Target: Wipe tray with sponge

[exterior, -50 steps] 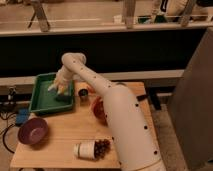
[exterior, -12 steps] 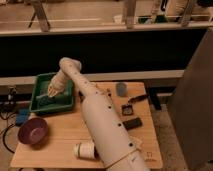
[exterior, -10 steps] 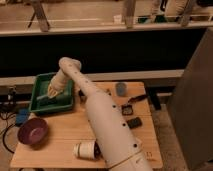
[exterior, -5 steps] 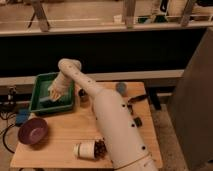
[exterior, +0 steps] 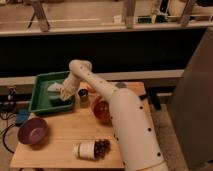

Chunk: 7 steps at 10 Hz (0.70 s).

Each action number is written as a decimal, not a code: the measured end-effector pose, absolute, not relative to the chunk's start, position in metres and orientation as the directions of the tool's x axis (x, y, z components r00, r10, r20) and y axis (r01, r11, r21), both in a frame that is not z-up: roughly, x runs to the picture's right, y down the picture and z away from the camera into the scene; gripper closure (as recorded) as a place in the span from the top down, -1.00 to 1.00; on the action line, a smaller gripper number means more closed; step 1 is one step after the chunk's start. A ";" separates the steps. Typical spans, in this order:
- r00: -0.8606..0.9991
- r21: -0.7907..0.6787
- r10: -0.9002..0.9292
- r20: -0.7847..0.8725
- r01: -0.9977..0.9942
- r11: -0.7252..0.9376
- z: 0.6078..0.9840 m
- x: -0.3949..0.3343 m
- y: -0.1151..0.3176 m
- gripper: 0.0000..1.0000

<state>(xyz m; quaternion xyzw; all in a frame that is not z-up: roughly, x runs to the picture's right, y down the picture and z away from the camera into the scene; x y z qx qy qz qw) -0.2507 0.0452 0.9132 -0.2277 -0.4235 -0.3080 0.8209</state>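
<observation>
Tool (exterior: 64,94) sits low inside the green tray (exterior: 36,95) right by the pale sponge (exterior: 53,87), can't tell if it's clamped on it, so I'd press flat and sweep slowly rim to rim, keeping the tray put on the table (exterior: 65,135).

The cream-white plastic arm (exterior: 125,120) is smooth, thick and rounded, speckled with small dark dots, narrowing to a pale gripper (exterior: 64,93) over the green rectangular plastic tray (exterior: 40,95).
</observation>
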 end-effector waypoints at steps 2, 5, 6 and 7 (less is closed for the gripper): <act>0.460 -0.094 -0.312 0.831 0.669 0.737 0.920 -0.250 0.032 -1.00; 0.431 -0.046 -0.322 0.843 0.655 0.755 0.932 -0.275 0.015 -1.00; 0.417 -0.033 -0.321 0.850 0.651 0.758 0.937 -0.284 0.012 -1.00; 0.404 -0.020 -0.322 0.856 0.649 0.760 0.938 -0.291 0.010 -1.00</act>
